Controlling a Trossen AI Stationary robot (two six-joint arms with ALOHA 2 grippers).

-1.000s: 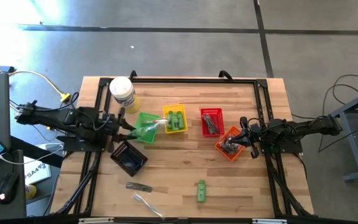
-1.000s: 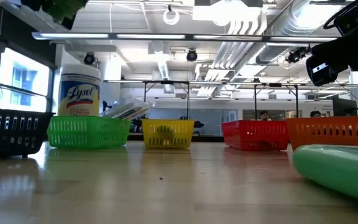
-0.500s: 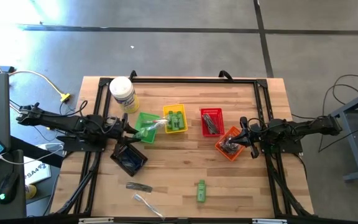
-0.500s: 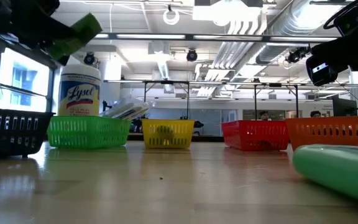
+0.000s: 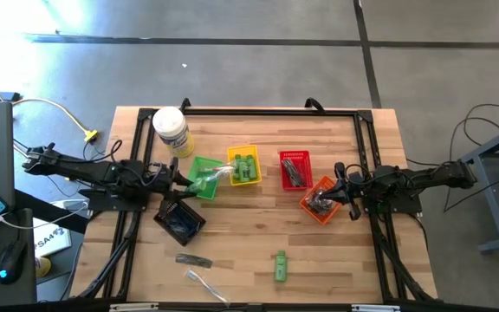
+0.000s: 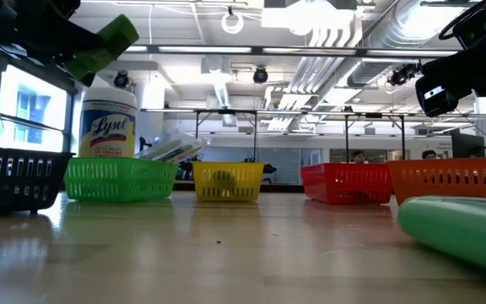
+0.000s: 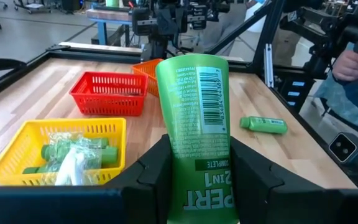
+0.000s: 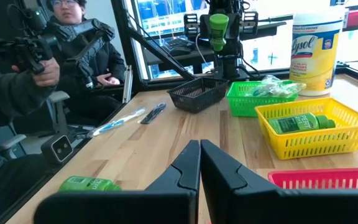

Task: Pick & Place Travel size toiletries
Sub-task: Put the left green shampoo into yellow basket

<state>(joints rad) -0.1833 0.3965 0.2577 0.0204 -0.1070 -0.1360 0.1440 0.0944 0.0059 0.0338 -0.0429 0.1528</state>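
Gripping: left gripper (image 7: 194,171) clamps a bright green plastic shampoo tube (image 7: 194,106), raised above the green mesh basket (image 5: 202,176).
Right gripper (image 8: 199,163): fingers pressed together, empty, beside the orange basket (image 5: 319,200).

Jar (image 5: 171,130) behind baskets (image 5: 245,166); tube (image 5: 280,265) near front edge.

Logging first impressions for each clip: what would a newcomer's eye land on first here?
The green tube clamped upright in the left gripper, raised near the green basket at the table's left. Next, the row of baskets mid-table: the yellow basket holds more green tubes. The right gripper, shut and empty, waits by the orange basket.
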